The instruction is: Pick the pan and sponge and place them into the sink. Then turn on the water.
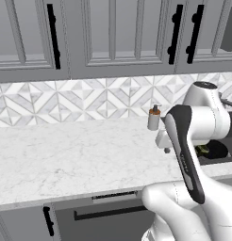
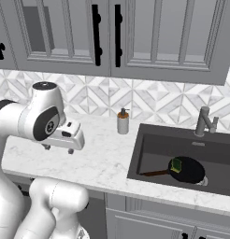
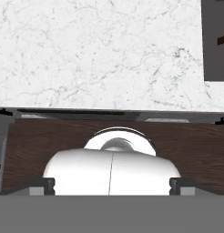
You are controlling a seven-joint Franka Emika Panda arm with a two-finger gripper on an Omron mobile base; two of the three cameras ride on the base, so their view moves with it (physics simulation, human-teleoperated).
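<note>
The black frying pan (image 2: 188,170) lies inside the dark grey sink (image 2: 152,144), toward the basin's 7 o'clock side, with its thin brown handle (image 2: 153,173) pointing to 9 o'clock. The yellow and green sponge (image 2: 176,165) rests on the pan's 9 o'clock edge, touching it. At the sink's 12 o'clock rim stands the grey faucet (image 2: 204,121), with its side lever on the right. A soap dispenser (image 2: 123,122) stands on the white marble counter (image 2: 93,154), just beside the sink's 10 o'clock corner.

The gripper (image 2: 58,149) hangs above the counter, well apart from the sink at its 9 o'clock side, and points down. Its two dark fingertips (image 2: 46,147) stand spread wide with nothing between them. In the hand view, the sink's corner sits at 2 o'clock.
</note>
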